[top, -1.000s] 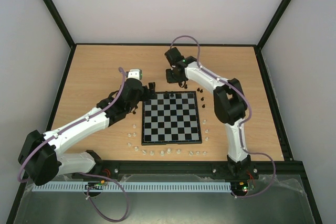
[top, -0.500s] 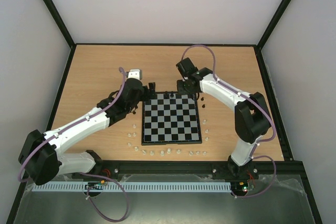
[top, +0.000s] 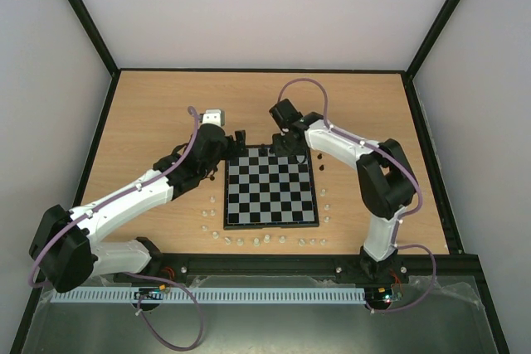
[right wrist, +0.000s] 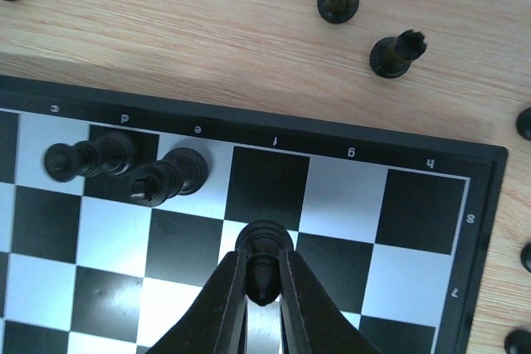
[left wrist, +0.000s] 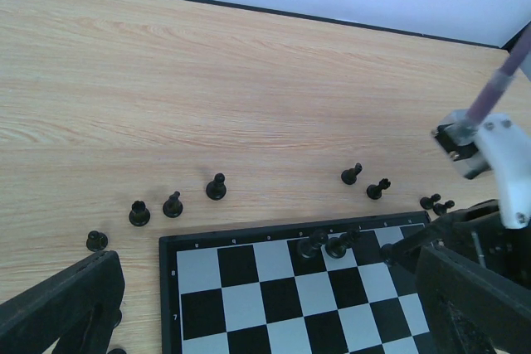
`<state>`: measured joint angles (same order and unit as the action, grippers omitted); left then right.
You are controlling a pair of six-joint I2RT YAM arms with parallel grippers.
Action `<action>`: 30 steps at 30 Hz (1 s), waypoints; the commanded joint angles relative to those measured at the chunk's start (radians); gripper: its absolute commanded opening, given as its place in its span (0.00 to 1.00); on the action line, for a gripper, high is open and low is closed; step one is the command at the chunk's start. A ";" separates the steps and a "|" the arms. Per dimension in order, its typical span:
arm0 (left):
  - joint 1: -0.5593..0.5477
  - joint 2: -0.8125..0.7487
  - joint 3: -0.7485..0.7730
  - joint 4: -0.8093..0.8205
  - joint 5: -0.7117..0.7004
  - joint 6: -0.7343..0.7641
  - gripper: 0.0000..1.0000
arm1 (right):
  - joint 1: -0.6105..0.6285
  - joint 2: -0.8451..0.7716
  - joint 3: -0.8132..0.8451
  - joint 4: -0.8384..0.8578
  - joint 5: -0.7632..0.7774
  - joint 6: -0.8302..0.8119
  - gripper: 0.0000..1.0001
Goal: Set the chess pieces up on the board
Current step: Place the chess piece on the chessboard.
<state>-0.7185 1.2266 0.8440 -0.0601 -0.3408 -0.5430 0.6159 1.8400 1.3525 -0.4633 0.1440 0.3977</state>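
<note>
The board (top: pixel 272 188) lies mid-table. My right gripper (right wrist: pixel 264 275) is shut on a black chess piece (right wrist: pixel 264 264) and holds it over the board's far rows, near the f file; it also shows in the top view (top: pixel 286 145). Two black pieces (right wrist: pixel 170 173) stand on the far row, on d and e. Loose black pieces (left wrist: pixel 216 186) lie on the wood behind the board, and more (right wrist: pixel 397 54) sit past its far right corner. My left gripper (left wrist: pixel 265 304) is open and empty above the board's far left corner (top: pixel 236 138).
Tiny white pieces (top: pixel 241 240) are strewn along the near edge of the board, and more on its left (top: pixel 211 213) and right (top: pixel 325 205). Black frame rails (top: pixel 257 70) edge the wooden table.
My right gripper has moved from behind the board toward me and now sits over the board's far rows with the piece. The left arm has not moved.
</note>
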 commanded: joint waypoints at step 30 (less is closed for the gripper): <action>0.004 -0.011 -0.014 0.019 -0.017 -0.003 0.99 | 0.005 0.143 0.098 -0.037 0.039 0.006 0.11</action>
<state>-0.7185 1.2263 0.8402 -0.0582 -0.3416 -0.5430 0.6159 1.9717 1.4406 -0.4580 0.1696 0.4007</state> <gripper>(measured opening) 0.990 0.108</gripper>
